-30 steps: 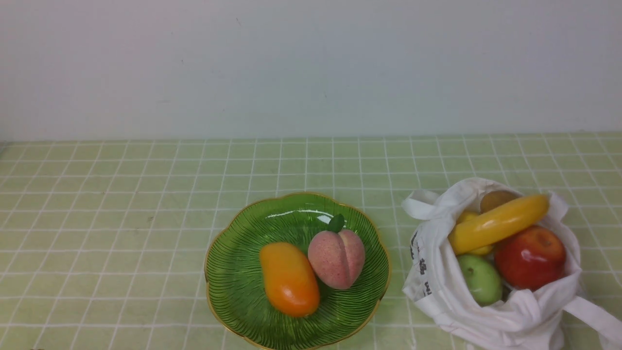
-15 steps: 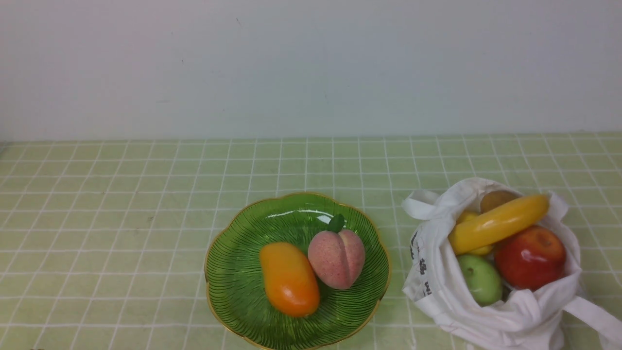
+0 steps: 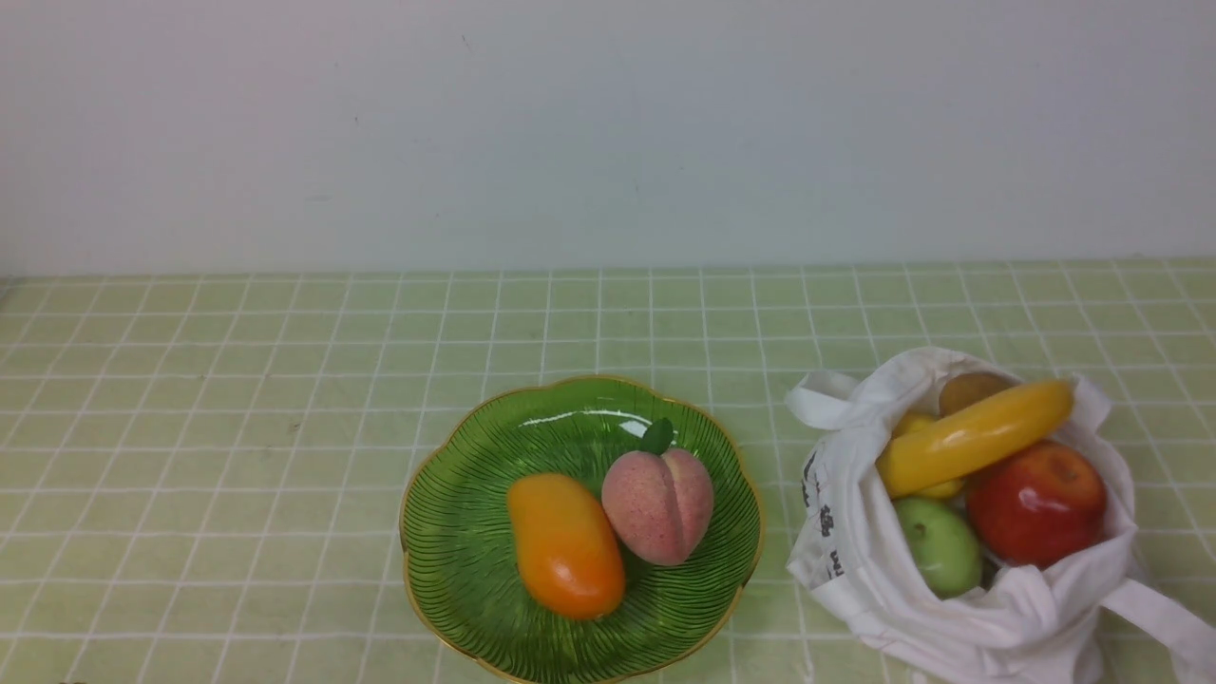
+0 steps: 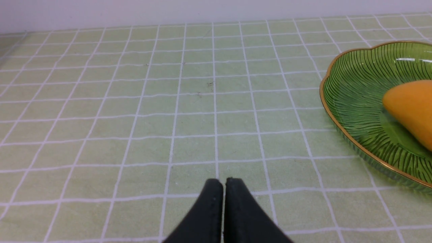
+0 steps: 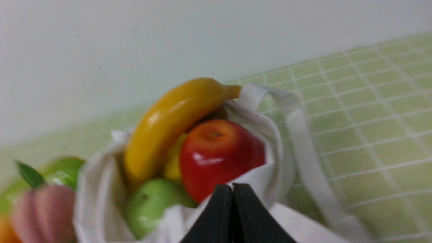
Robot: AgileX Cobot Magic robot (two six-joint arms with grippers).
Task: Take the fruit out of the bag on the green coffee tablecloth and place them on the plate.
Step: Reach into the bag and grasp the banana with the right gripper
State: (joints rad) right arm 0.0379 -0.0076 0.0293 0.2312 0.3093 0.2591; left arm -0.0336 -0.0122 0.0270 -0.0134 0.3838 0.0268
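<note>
Pale yellow-green tablecloth (image 3: 237, 456), gridded with thin white lines, runs back to a plain white wall (image 3: 608, 133). Over its bare left stretch the left gripper (image 4: 222, 184) hangs with black fingers pressed together, empty. Next is the ribbed green glass plate (image 3: 465, 494) with a gold rim. On it an orange oval fruit (image 3: 565, 546) and a pink peach (image 3: 657, 505) touch. Just beside it lies the white cloth bag (image 3: 855, 560), open, holding a yellow banana (image 3: 974, 435), red apple (image 3: 1035, 503) and small green fruit (image 3: 939, 544). The right gripper (image 5: 232, 189) – also closed, empty – sits close before the bag.
</note>
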